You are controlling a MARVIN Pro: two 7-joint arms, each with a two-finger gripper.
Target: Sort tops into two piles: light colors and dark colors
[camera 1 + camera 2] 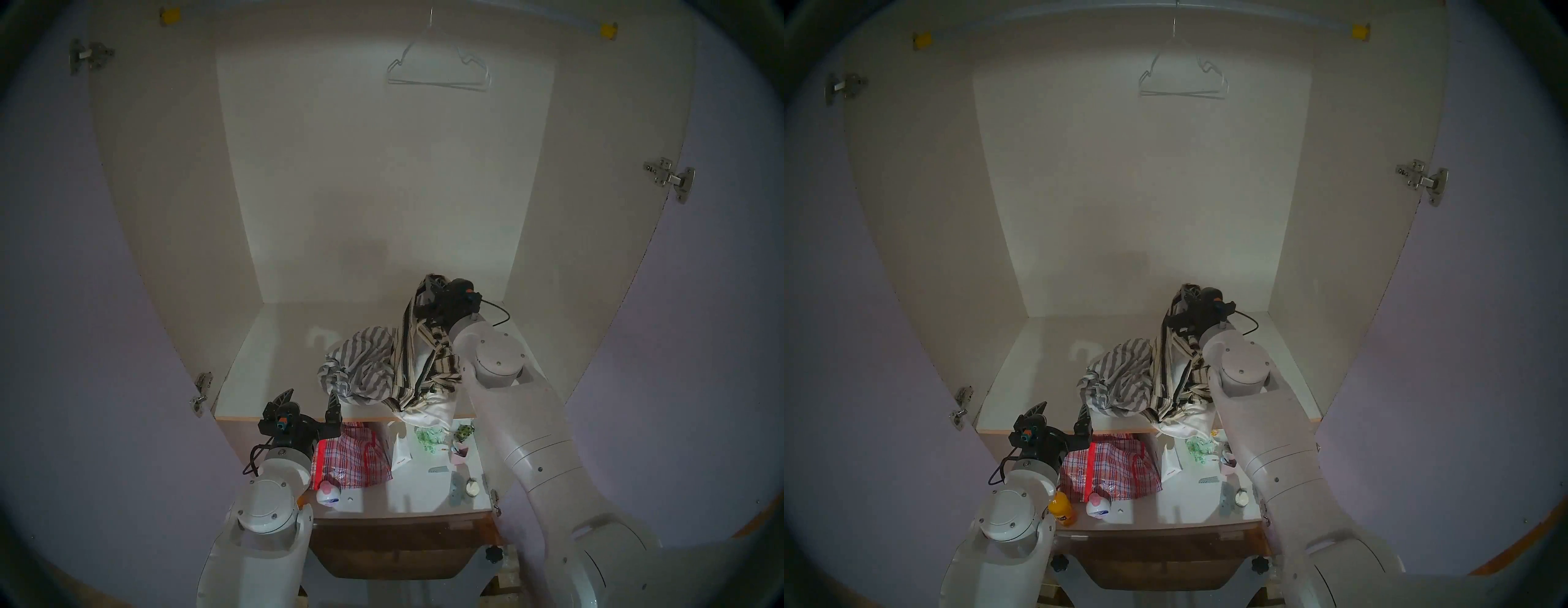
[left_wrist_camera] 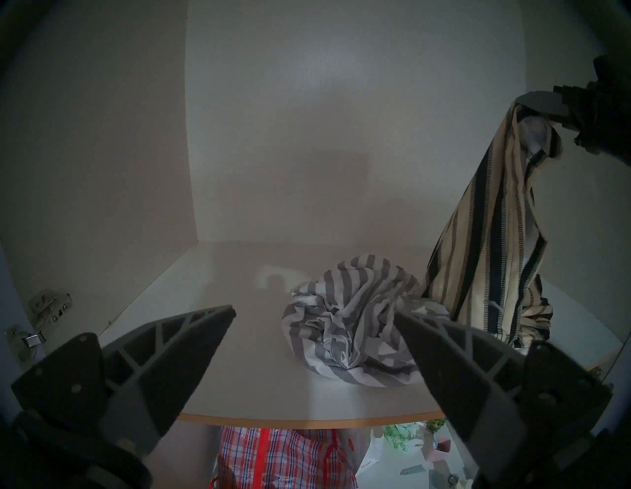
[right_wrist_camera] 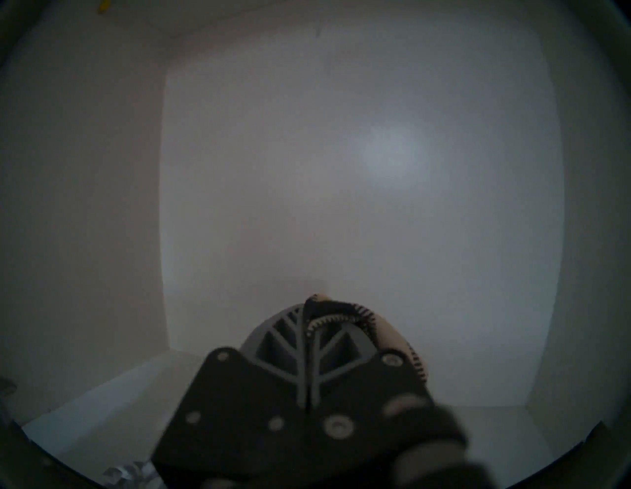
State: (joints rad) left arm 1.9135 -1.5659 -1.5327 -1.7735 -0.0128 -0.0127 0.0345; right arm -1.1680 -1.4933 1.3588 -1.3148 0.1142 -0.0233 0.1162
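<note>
Cream knit top with black stripes, soft, limp, light: pinched at 1 edge by my right gripper.
My left gripper gapes, holding nothing.

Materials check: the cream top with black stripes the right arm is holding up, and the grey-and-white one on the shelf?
Cream top with black stripes: looks like a thicker knit, matte; stitch-like ticks edge the stripes and it hangs in heavy folds. Grey-and-white wide-striped top: probably thin woven cotton, matte; it crumples into fine sharp creases.

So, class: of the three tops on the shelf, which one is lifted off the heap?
The cream top with black stripes, pinched in the right gripper; the others lie crumpled.
</note>
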